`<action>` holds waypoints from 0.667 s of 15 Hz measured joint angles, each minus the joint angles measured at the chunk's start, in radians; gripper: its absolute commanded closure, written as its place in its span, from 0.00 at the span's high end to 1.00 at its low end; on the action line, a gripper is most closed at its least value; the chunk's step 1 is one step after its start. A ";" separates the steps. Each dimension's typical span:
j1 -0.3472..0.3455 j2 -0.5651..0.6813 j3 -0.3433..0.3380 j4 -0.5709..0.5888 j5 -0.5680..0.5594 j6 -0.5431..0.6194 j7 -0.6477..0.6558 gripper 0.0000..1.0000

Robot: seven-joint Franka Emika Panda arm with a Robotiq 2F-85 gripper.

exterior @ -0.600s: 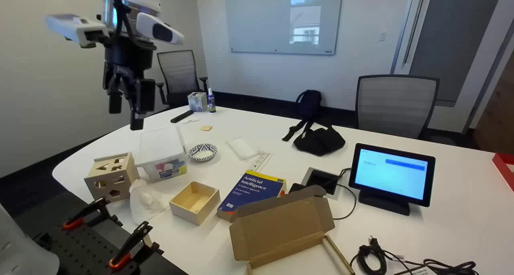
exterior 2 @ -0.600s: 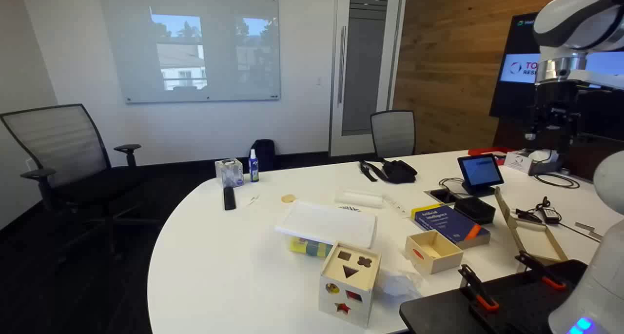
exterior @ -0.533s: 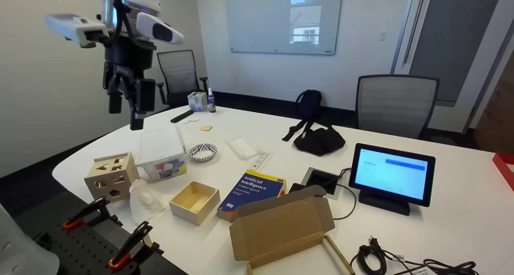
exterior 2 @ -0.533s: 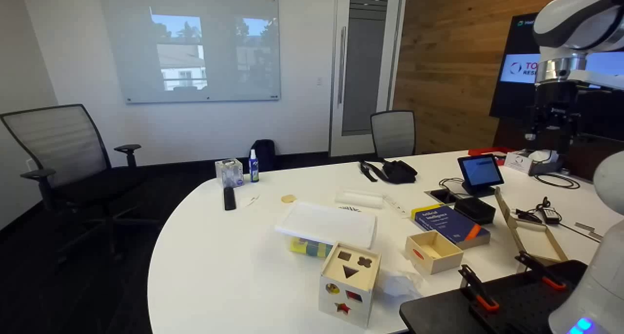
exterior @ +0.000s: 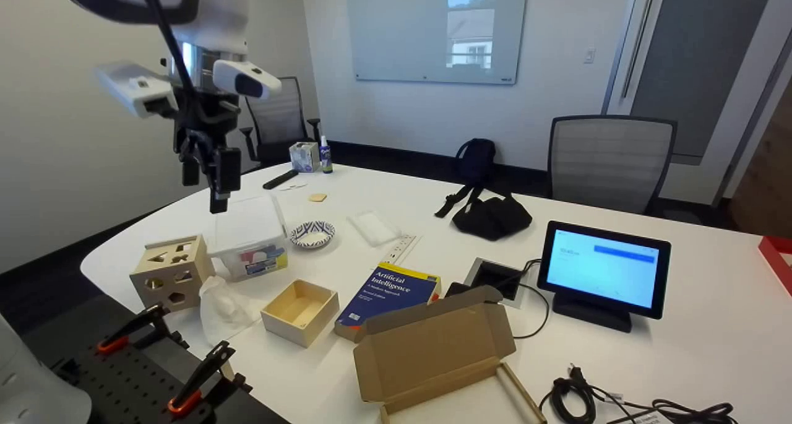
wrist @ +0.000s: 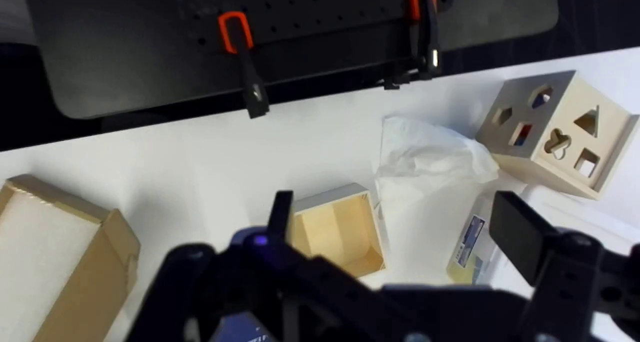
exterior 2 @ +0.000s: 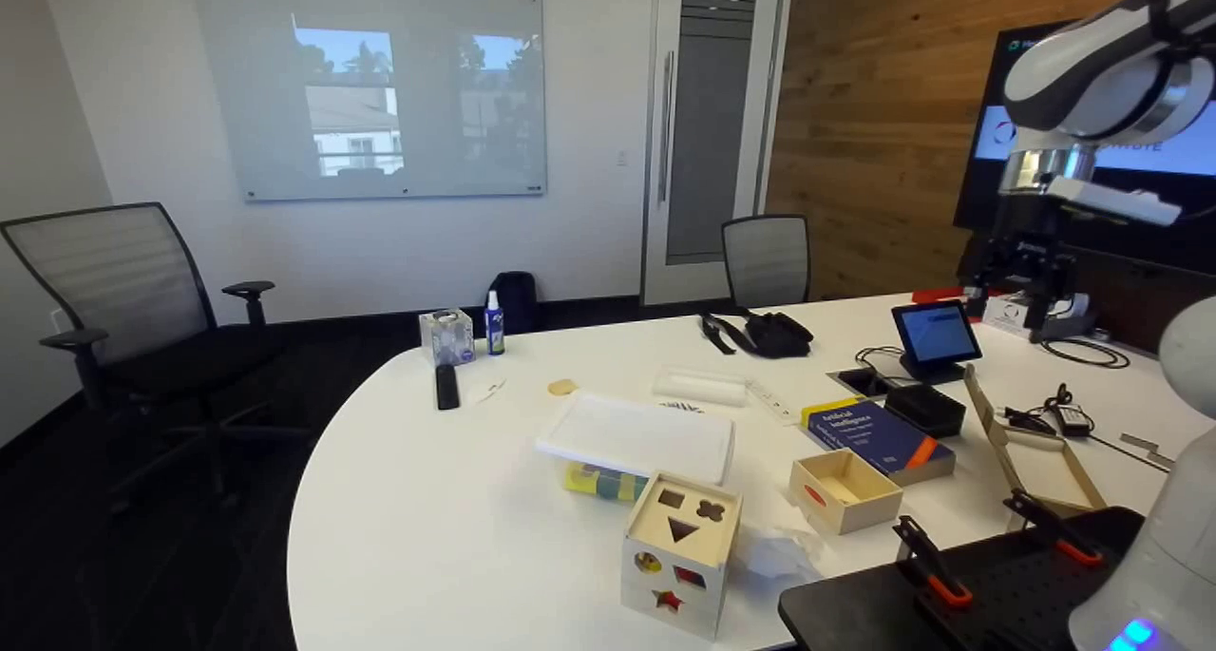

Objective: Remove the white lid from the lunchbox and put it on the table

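Jaws: Spread wide & holding nothing, your gripper (wrist: 397, 221) hangs in midair. Step in hand: approach, by the look of it; no grip made yet.
Wooden tray (wrist: 345, 227): Below, btwn your fingers as the wrist view has it, w/ crumpled white wrap (wrist: 430, 152) to its right.
Lunchbox (exterior: 260, 262): Taken to be the lidded plastic container at left in an exterior view; the wrist view catches it at right, partly behind a finger. Next move, prob.: you carry the jaws that way, high enough to pass the wrap.
White lid (exterior: 250, 218): Seated on the lunchbox, approx. level; snapped down or just resting, can't tell. It looks too broad to straddle, so you'll likely need to pinch one edge, then lift straight up.
Shape-sorter cube (exterior: 169, 274): At the lunchbox's near-left side in an exterior view; touching or apart, can't tell. You may want a diff. edge.
Patterned bowl (exterior: 312, 235): Just right of the lunchbox in an exterior view, w/ a shallow whitish container (exterior: 374, 227) farther right.
Table (exterior 2: 418, 518): White, round-edged, the lid's destination; its left part in an exterior view would suit your set-down, a step TBD.
AI textbook (exterior: 387, 297): Right of the wooden tray in both exterior views, w/ an open cardboard box (exterior: 433, 343) near it.
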 measured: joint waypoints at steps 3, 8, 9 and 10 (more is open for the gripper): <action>0.054 0.069 0.064 -0.110 0.141 0.258 0.062 1.00; 0.217 0.305 0.126 -0.115 0.447 0.637 0.064 1.00; 0.254 0.354 0.136 -0.115 0.516 0.696 0.052 1.00; 0.291 0.403 0.150 -0.114 0.591 0.744 0.030 1.00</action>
